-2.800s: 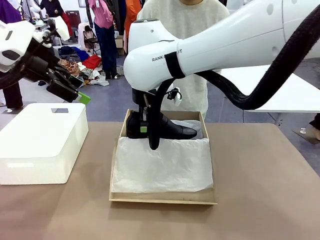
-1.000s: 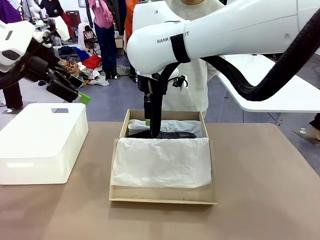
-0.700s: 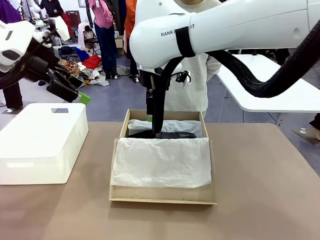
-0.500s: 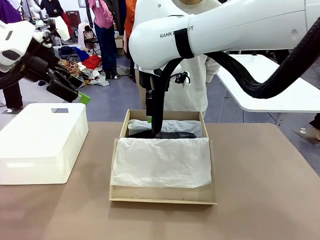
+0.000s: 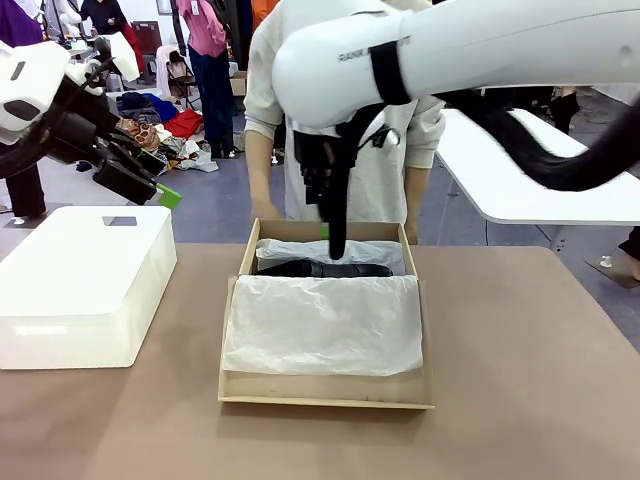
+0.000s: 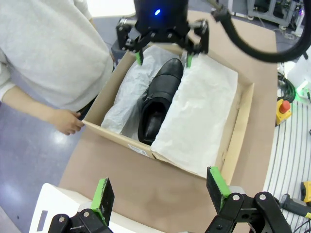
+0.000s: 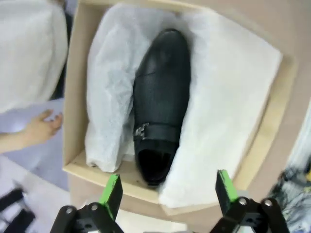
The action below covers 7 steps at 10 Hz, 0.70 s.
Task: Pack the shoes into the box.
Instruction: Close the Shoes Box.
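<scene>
Black leather shoe [image 7: 160,102] lies in the far half of the box [image 5: 325,397], nested in tissue paper [image 5: 320,325]. My right pincer [image 7: 168,187] hangs above it, spread wide and empty; my left pincer [image 6: 158,184] likewise, off aside. I'd rise straight up, snagging no tissue.

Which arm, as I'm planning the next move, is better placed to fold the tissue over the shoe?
Probably right: the right gripper hangs open above the shoe in the box; the left gripper sits off by the white box.
</scene>
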Each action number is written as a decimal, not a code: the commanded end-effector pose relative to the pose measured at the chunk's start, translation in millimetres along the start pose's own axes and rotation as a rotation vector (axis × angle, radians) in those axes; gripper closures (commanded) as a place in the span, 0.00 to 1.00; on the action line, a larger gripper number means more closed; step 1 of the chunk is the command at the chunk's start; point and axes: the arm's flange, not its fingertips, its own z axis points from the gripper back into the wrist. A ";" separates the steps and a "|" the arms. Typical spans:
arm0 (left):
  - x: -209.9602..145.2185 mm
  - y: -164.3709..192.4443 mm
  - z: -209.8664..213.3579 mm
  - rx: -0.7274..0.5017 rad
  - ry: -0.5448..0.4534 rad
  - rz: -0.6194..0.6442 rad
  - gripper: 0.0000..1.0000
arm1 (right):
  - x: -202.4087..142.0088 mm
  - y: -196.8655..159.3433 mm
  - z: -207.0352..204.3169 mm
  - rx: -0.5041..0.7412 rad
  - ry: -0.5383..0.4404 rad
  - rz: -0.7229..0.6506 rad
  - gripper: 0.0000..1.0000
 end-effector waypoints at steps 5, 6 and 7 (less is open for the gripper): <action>0.1 -0.1 0.6 -0.009 -0.008 -0.001 0.00 | 124.9 -56.5 -3.6 -0.063 -0.138 0.794 0.00; 0.1 -0.1 0.6 -0.009 -0.008 -0.001 0.00 | 137.4 -61.1 -9.7 -0.078 -0.147 0.859 0.00; 0.1 -0.1 0.6 -0.009 -0.008 -0.001 0.00 | 145.4 -65.3 -15.5 -0.089 -0.151 0.911 0.00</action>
